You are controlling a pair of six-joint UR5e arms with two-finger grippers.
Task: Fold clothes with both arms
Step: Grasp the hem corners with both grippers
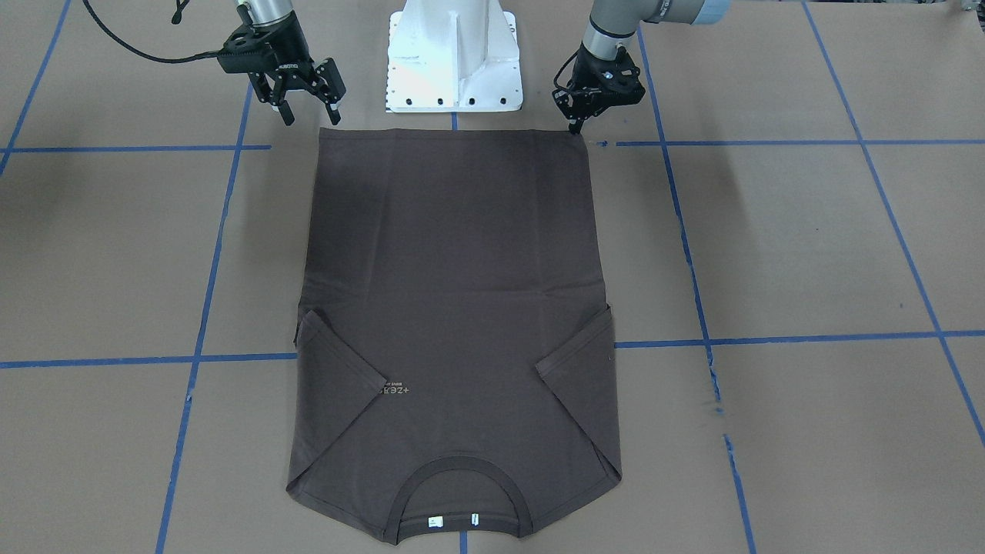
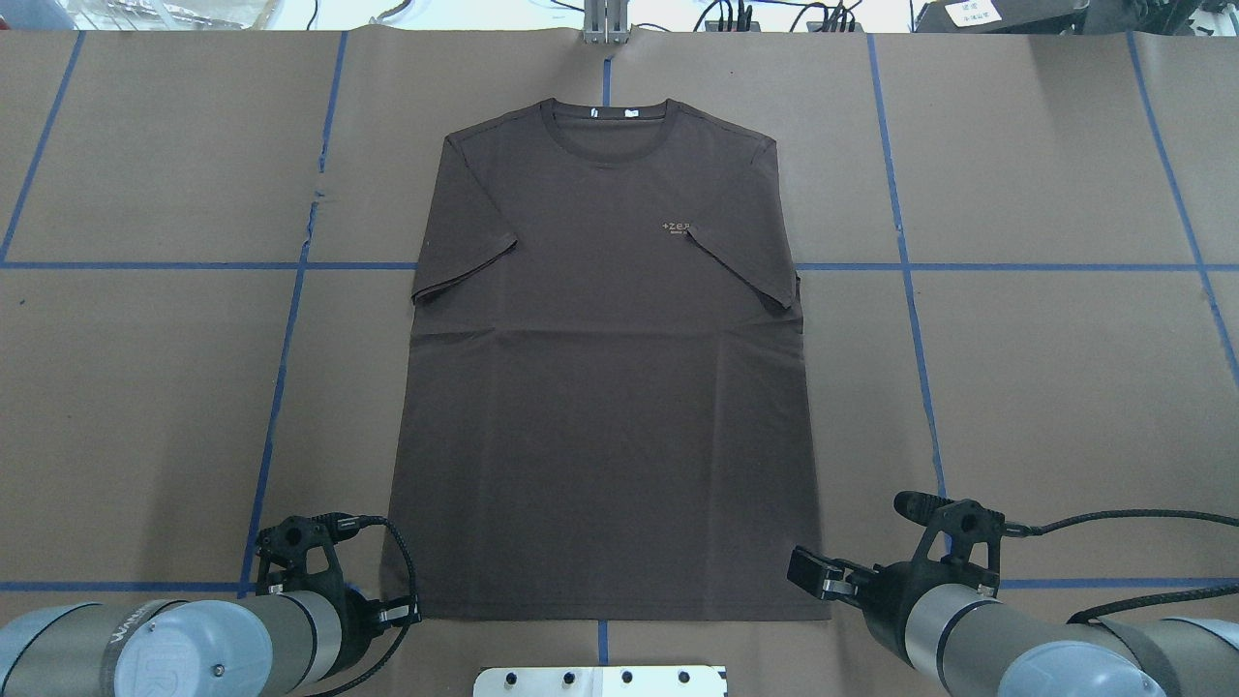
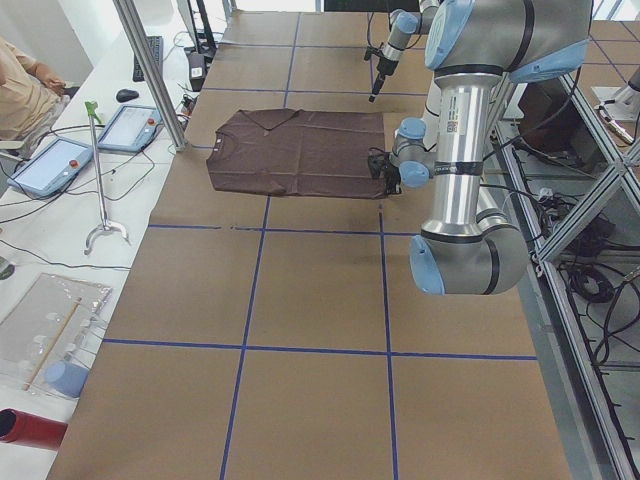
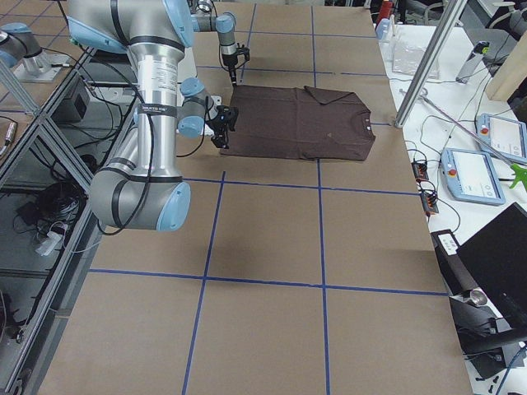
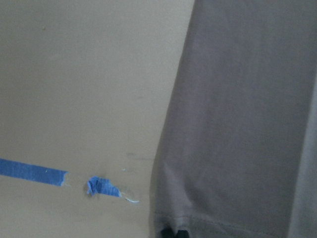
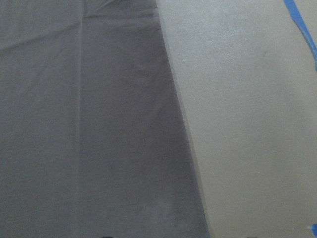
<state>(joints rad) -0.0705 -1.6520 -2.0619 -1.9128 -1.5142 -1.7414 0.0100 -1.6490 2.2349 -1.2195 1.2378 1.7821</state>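
The dark brown T-shirt lies flat on the brown paper, front up. Both sleeves are folded inward, the collar is far from me and the hem is near my base. My left gripper is down at the hem's left corner. In the left wrist view its fingertips are pinched together on the hem. My right gripper is open and empty, and hovers just outside the hem's right corner. The right wrist view shows the shirt's side edge.
The white base pedestal stands just behind the hem. Blue tape lines grid the paper. A side table with tablets and an operator lies beyond the collar end.
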